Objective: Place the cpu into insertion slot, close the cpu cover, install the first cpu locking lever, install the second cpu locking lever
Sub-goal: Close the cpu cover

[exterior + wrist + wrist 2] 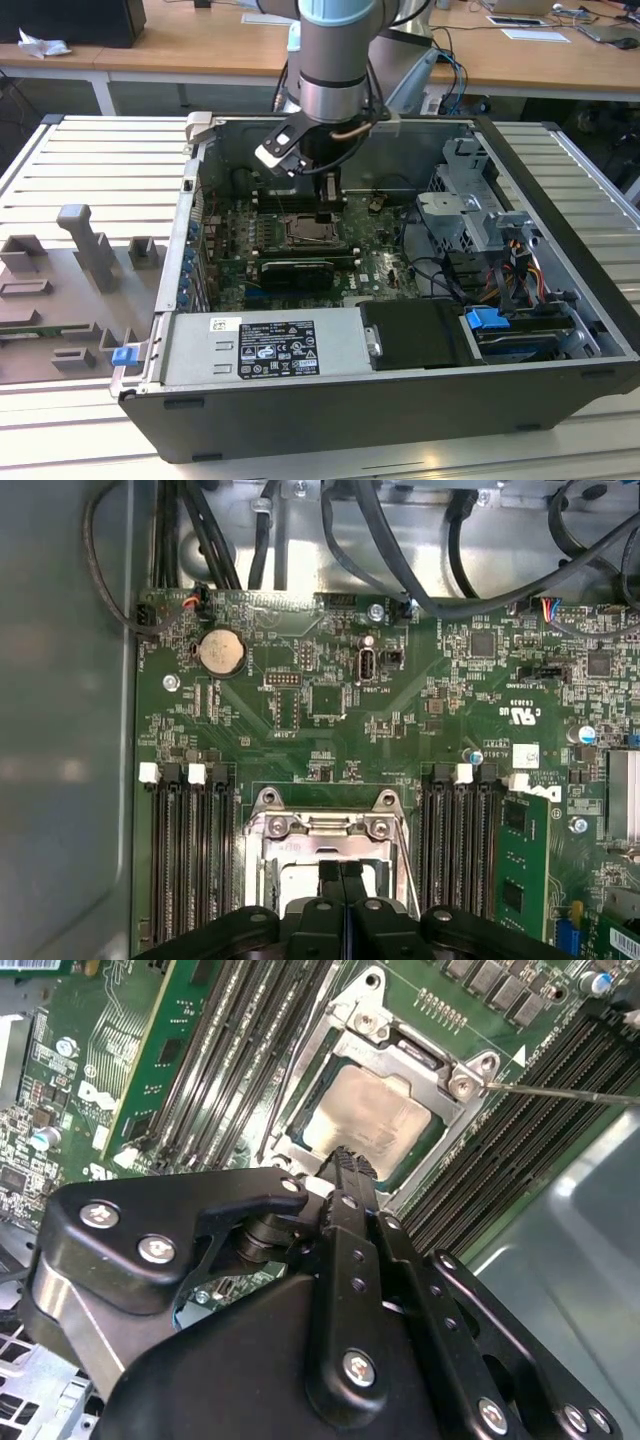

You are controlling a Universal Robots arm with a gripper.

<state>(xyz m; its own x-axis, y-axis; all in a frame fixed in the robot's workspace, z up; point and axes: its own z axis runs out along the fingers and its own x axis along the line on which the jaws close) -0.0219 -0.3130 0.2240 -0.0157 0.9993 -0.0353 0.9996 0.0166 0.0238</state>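
**1 arm, fingers shut and empty, right over the filled slot**

1 open computer case (pixel 560 215) lies on its side, and the arm reaches down into it from above. The gripper (pixel 325 213) hangs directly over the insertion slot (pixel 308 233), which sits near the middle of the green board (pixel 300 710).

Both wrist views show the 2 fingers (pixel 330 875) pressed together with no gap between them and nothing held. Their tips hang at the near edge of the slot. Whether they touch the metal below cannot be told.

The cpu (pixel 365 1110) lies flat inside the slot, its pale metal top facing up. The cpu cover (pixel 325 825) is folded down over the slot, and its silver frame surrounds the chip, which shows through the window.

1 thin lever rod (pixel 560 1092) runs out from a screw at 1 corner of the slot and passes over the memory slots (pixel 230 1050). Whether it is latched cannot be told. These long black memory slots flank the insertion slot on 2 opposite sides.

1 round coin battery (pixel 221 652) sits on the board well apart from the slot. In the exterior view a grey power supply box (pixel 265 345) lies on the viewer's side of the slot.
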